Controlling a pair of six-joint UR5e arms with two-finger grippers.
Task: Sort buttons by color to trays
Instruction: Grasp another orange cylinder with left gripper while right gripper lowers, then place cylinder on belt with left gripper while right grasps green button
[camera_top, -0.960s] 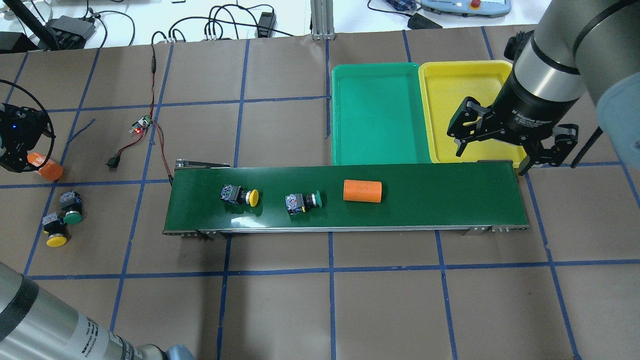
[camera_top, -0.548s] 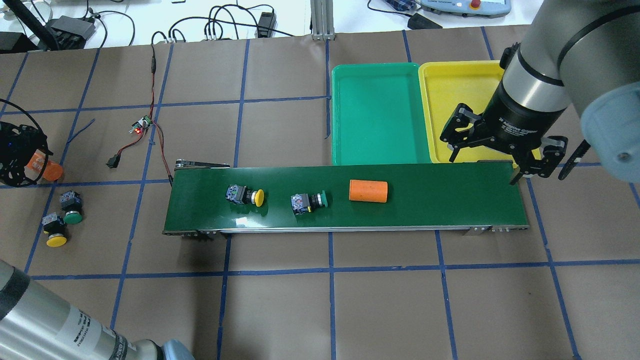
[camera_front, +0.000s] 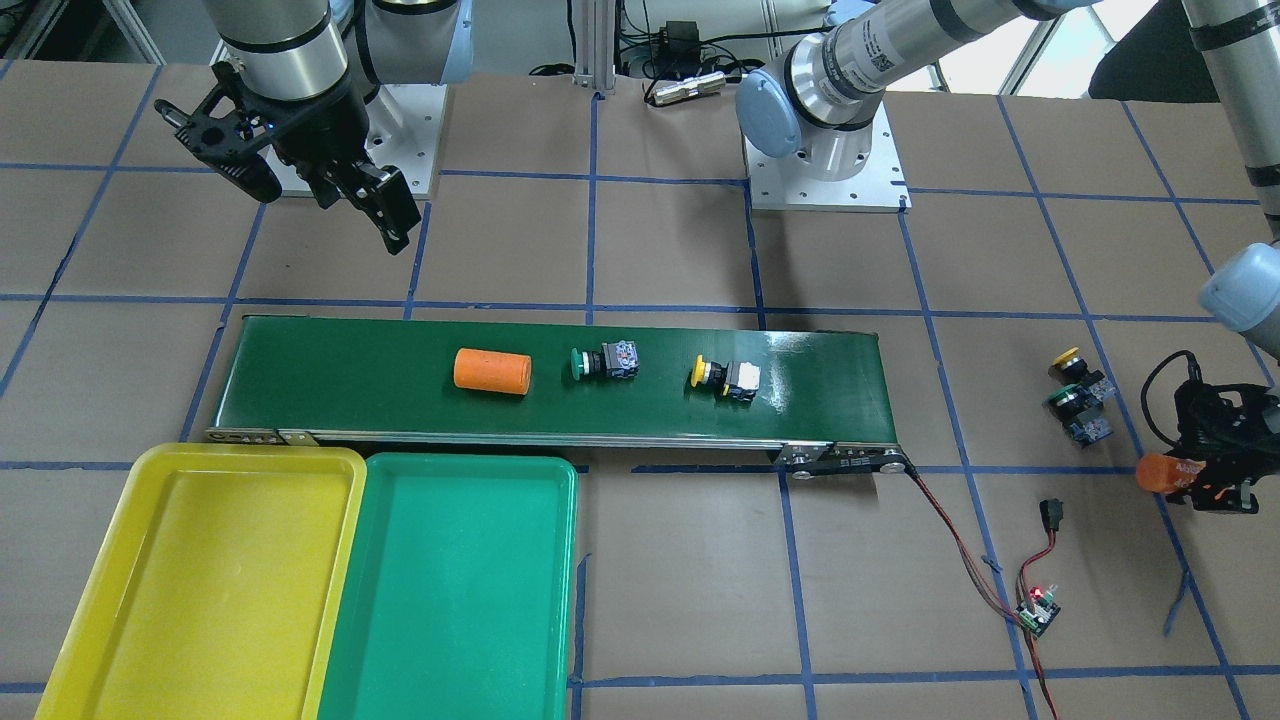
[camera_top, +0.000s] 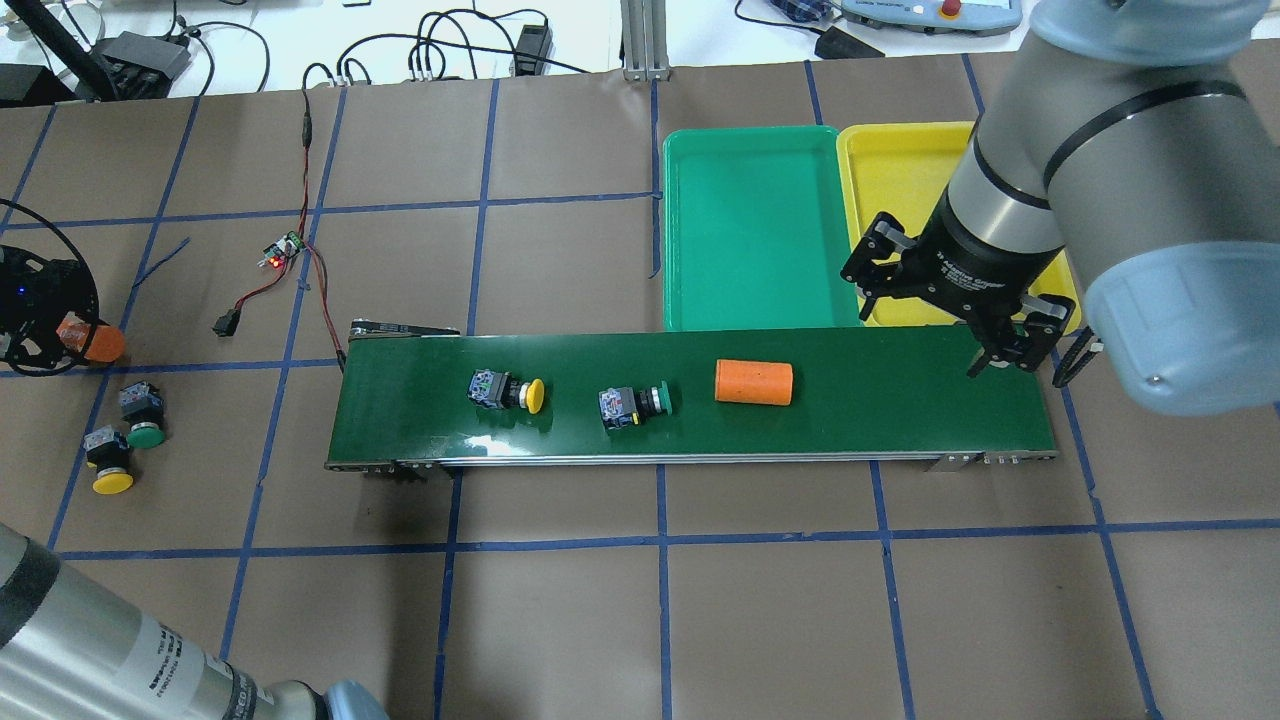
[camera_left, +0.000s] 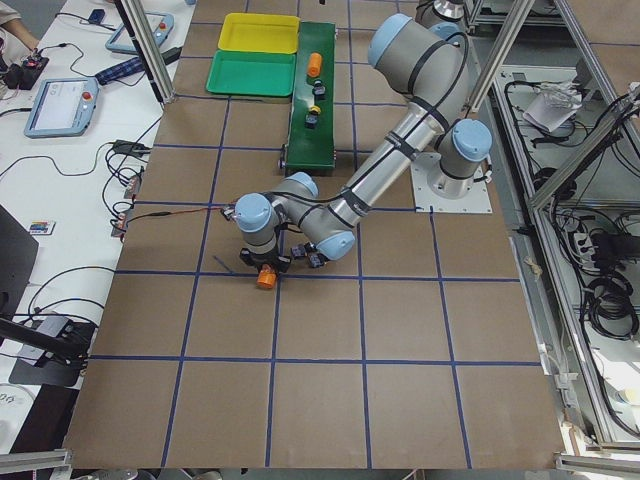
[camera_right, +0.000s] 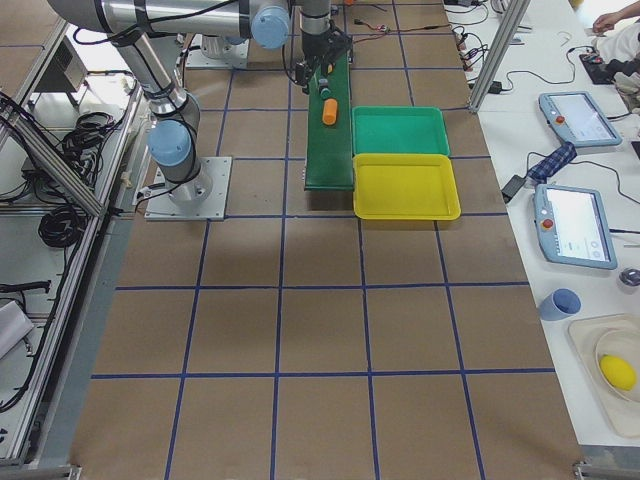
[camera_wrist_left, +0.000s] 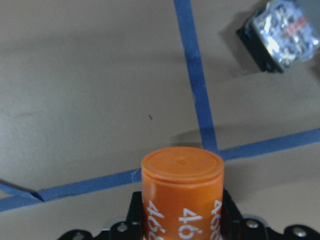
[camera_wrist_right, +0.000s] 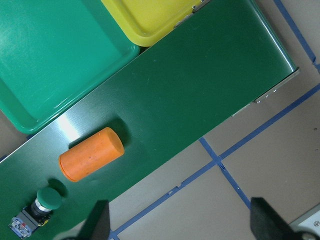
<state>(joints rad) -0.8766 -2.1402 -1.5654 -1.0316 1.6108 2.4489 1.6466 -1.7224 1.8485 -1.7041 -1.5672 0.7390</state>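
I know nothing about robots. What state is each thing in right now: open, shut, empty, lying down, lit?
Right tool: open, empty.
Left tool: shut on an orange cylinder.
Green tray: empty.
Yellow tray: empty.
Second orange cylinder: on its side on the belt.
Green button: on its side on the belt.
Yellow button: on its side on the belt.
Circuit board: red light on.

A dark green belt (camera_top: 880, 400) runs lengthwise on the desk (camera_top: 560, 620), which is brown paper gridded with blue tape (camera_top: 661, 500). An orange cylinder (camera_top: 754, 382) lies on its side on the belt, right of its middle. A second cylinder (camera_top: 100, 343), orange with white digits, is well beyond the belt's left end. Red and black wires (camera_top: 322, 290) run from that end to a small board (camera_top: 280, 252) with a red light. Black cables (camera_top: 470, 45) lie at the far edge.
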